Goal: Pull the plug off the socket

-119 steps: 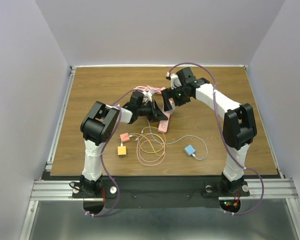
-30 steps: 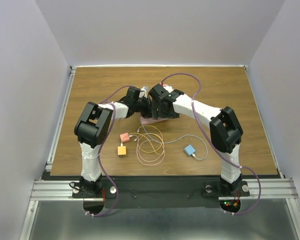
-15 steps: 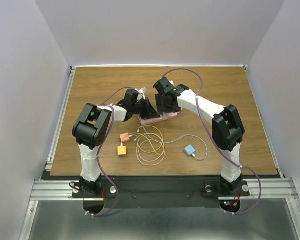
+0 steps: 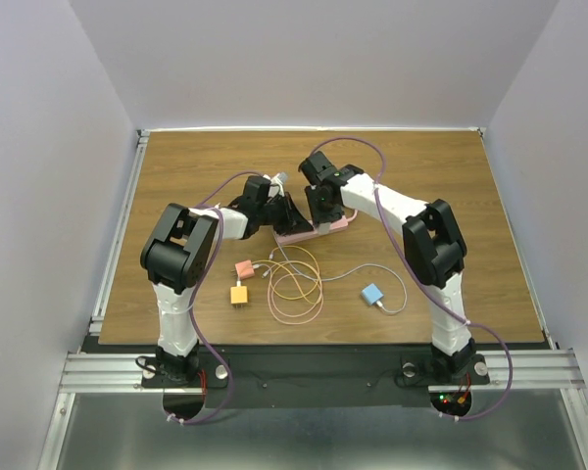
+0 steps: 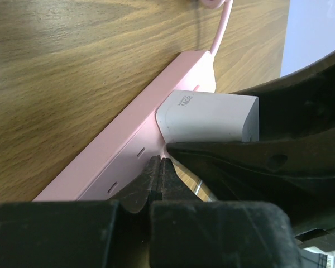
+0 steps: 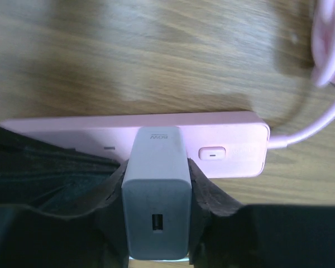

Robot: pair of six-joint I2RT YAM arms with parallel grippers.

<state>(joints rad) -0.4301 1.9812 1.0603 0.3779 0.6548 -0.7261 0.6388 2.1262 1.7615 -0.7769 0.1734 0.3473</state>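
- Clamping the white plug (image 6: pixel 156 173) from both sides, the right gripper (image 6: pixel 156 192) has its jaws closed onto the plug's body. In the right wrist view one black finger (image 6: pixel 113 190) presses the left flank and its partner presses the right flank.
- The plug is seated in the socket (image 6: pixel 234 146), the long flat pink strip. It sits near the end where the pink cord (image 6: pixel 315 127) leaves. A small oval button lies on the strip just beside the plug, on the cord side.
- The plug's outer face, with a small port in it, points straight at the right wrist camera.
- The left gripper (image 5: pixel 158 166) has its jaws drawn together with nothing between them. Its tips rest on the socket's outlet face, just beside the plug, on the side away from the cord.
- In the left wrist view, one finger of the right gripper runs along the near flank of the plug, close to the left gripper's tips.
- From above, both grippers meet over the socket near the middle of the wooden table (image 4: pixel 176 166), the left one coming in from the left and the right one from the right. The socket lies flat beneath them, and only its near edge and its right end show past the fingers.
- Nearer the arm bases lie a small pink adapter (image 4: pixel 243 267), an orange adapter (image 4: pixel 239 294), a blue adapter (image 4: pixel 372 293) and loops of thin cable (image 4: pixel 296 286), all apart from the socket.
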